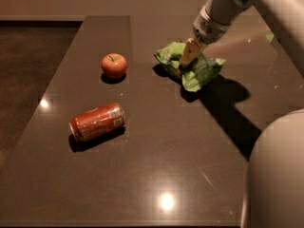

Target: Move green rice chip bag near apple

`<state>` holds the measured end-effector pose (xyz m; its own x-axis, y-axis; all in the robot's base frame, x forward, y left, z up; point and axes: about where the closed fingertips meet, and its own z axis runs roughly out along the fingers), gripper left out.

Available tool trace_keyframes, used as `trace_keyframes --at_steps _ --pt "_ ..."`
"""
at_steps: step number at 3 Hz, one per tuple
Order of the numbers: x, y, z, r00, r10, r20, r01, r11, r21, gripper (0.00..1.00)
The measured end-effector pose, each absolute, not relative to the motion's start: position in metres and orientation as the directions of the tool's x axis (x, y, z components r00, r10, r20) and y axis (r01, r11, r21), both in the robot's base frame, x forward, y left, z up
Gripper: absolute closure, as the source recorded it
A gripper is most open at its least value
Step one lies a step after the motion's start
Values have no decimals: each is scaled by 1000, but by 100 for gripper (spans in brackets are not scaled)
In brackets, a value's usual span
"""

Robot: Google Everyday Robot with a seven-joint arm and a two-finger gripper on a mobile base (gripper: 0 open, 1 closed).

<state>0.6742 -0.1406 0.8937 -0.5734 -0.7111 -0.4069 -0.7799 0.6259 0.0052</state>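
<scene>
The green rice chip bag (202,71) is a crinkled light-green bag at the back right of the dark table (156,165). My gripper (186,61) comes down from the upper right and is shut on the bag's left-middle part, holding it at or just above the tabletop. The apple (114,65), red-orange with a short stem, sits to the left of the bag, about an apple's width away. The gripper's fingertips are partly sunk in the bag's folds.
An orange-red soda can (97,122) lies on its side at the front left, below the apple. My arm (237,4) crosses the upper right corner, and the robot's pale body (278,175) fills the lower right. The table's left edge borders a dark floor (28,70).
</scene>
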Motion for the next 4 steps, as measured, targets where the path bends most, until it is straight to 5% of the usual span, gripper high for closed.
trace_keyframes --at_steps 1,4 --pt "676 -122 908 -511 -752 -417 -822 569 -18 100" --pt "664 -85 912 -287 -870 -401 -946 323 -23 100"
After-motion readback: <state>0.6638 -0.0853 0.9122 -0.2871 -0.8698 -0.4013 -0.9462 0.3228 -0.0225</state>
